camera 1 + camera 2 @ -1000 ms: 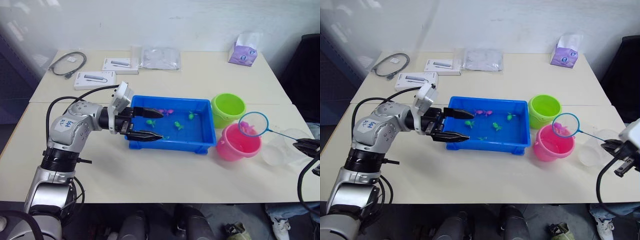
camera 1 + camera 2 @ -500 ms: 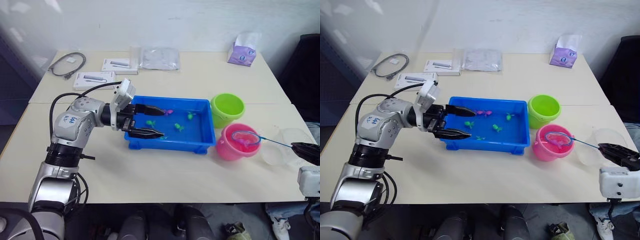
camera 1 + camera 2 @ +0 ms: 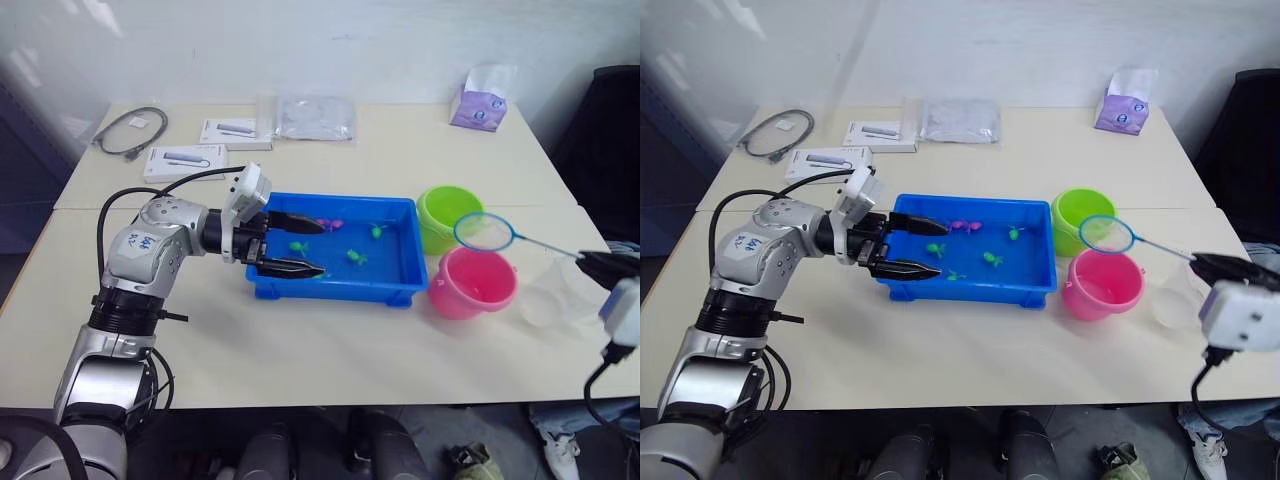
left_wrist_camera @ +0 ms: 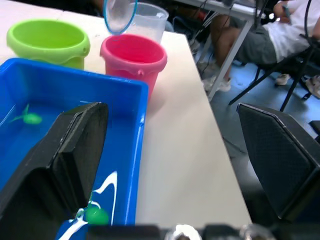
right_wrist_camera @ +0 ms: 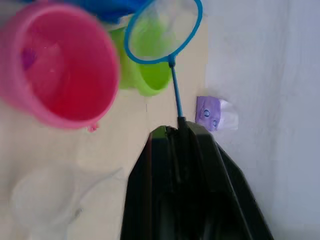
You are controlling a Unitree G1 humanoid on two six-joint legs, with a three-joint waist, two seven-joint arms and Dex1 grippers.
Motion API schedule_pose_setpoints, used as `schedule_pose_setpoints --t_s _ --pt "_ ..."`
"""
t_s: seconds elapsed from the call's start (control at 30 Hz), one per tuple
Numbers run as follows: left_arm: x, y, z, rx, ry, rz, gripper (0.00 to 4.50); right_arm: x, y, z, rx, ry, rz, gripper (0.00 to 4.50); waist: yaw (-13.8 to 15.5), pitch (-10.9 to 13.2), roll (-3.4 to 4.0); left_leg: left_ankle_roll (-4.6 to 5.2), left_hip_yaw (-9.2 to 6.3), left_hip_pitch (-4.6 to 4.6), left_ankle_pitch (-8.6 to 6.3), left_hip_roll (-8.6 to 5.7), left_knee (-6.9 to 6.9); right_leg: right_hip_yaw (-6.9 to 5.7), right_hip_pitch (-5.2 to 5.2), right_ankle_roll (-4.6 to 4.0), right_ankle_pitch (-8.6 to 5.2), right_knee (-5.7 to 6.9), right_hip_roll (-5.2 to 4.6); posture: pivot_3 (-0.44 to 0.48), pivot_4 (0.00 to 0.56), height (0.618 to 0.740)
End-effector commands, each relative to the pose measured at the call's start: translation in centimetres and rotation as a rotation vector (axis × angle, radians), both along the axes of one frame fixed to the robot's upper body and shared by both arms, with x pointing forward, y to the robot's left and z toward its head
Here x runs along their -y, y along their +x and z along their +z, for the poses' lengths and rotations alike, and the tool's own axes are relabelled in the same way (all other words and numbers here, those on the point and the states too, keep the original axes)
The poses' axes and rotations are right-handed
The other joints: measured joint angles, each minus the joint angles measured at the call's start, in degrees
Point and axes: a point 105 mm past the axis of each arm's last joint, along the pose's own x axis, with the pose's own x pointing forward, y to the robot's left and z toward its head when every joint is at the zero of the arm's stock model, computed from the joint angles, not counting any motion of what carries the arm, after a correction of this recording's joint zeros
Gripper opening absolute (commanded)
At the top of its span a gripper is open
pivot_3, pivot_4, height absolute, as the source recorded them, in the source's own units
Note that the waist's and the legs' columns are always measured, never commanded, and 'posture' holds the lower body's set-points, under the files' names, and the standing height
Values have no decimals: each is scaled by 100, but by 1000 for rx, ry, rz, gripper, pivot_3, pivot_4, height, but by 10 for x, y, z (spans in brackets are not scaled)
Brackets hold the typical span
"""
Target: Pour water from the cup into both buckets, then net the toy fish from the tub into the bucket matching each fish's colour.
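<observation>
Bench [image 3: 300, 340] with tub [image 3: 335, 288], buckets [image 3: 470, 285], cup [image 3: 552, 300], cable [image 3: 128, 130], boxes [image 3: 183, 162], bag [image 3: 315, 118], tissue pack [image 3: 475, 105].

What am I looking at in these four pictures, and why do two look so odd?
A two-armed robot works at a table. Two pictures come from cameras in its head; the odd ones sit on its wrists. Its left gripper, jaws open, reaches over the shallow bright blue plastic tub of tiny toy fish. Its right gripper holds a blue-hooped hand net above the lime green bucket and pink bucket. A clear plastic jug stands beside them.
</observation>
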Motion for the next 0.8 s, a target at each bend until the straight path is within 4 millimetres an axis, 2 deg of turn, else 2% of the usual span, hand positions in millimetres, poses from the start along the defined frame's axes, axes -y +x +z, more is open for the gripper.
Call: schedule_pose_setpoints --t_s 0.03,0.13,0.3,0.4,0.5,0.8 --pt "-16 2 4 23 -11 96 4427 -22 18 -2 -207 363 -27 0 -10 1 1 0 2 6 0 0 -2 2 -1 -4 -2 -2 -5 0 150 740" --pt "-30 2 4 14 -29 186 4427 -44 36 -6 -350 613 -16 0 -10 1 -1 0 -8 8 -1 6 -4 -9 -3 -17 -10 2 -6 0 150 740" --pt "-54 -4 6 -7 -48 313 4427 -84 49 -25 -686 853 31 0 10 1 0 1 -9 -1 -1 4 -4 -12 -6 -16 -9 3 -12 0 150 740" --pt "-67 -8 3 -9 -37 383 4427 -100 55 -37 -828 891 32 0 48 1 0 5 -9 -9 -4 1 -4 -18 -9 -14 -7 5 -16 0 150 740" --pt "-77 -14 1 -24 -36 427 4427 -106 67 -46 -902 934 -6 0 60 1 0 7 -13 -23 -5 -1 -1 -27 -13 -7 -3 3 -19 0 150 740" --pt "-82 -26 11 12 -49 481 4427 -128 106 -72 -1021 964 -103 0 28 0 -1 10 -16 -56 -5 -6 8 -42 -37 -2 4 1 -19 0 150 740"
